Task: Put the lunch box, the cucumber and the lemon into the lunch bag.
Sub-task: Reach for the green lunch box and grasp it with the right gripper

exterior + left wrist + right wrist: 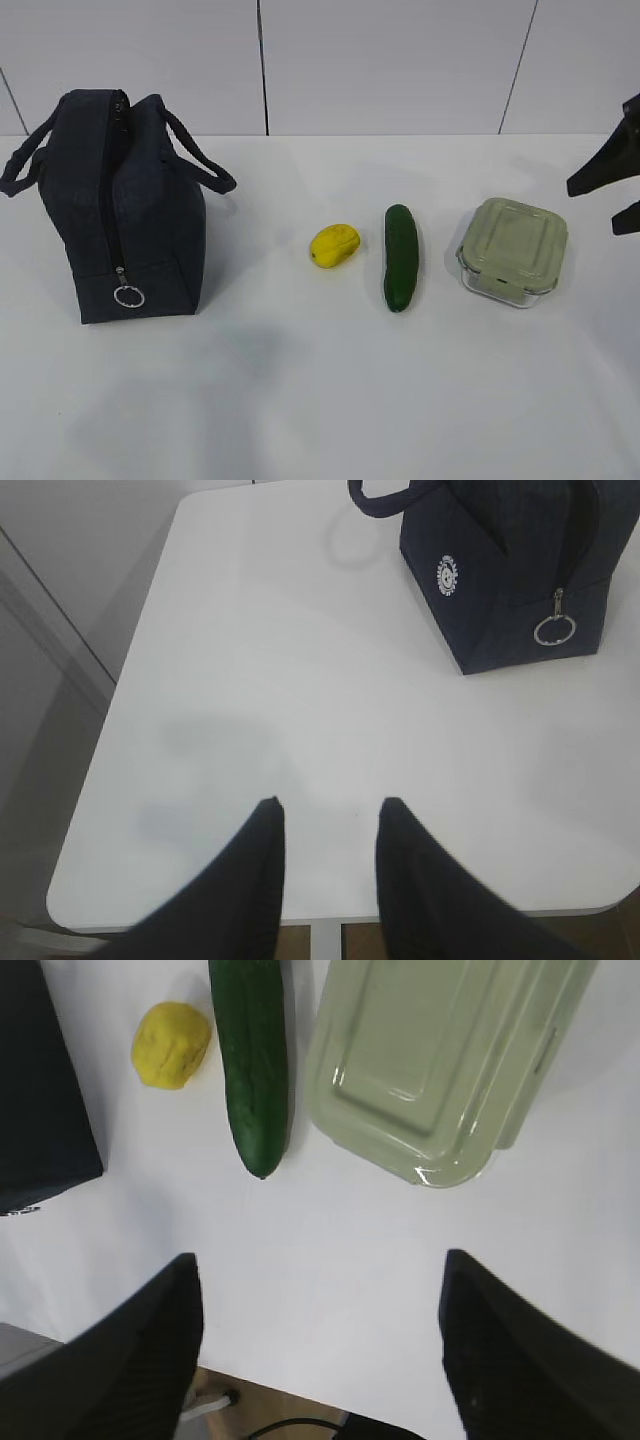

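The navy lunch bag (120, 210) stands upright at the left of the white table, its ring pull (128, 296) low on the near end; it also shows in the left wrist view (505, 570). The yellow lemon (334, 245), the dark green cucumber (401, 256) and the lunch box (513, 250) with its sage-green lid lie in a row to its right. The right wrist view shows the lemon (171, 1044), the cucumber (252, 1055) and the lunch box (440, 1055). My right gripper (320, 1265) is open wide, above the table near the lunch box. My left gripper (330, 810) is open and empty, apart from the bag.
The white table (320, 400) ends at a near edge visible in both wrist views, with floor and a cable below. A pale panelled wall stands behind.
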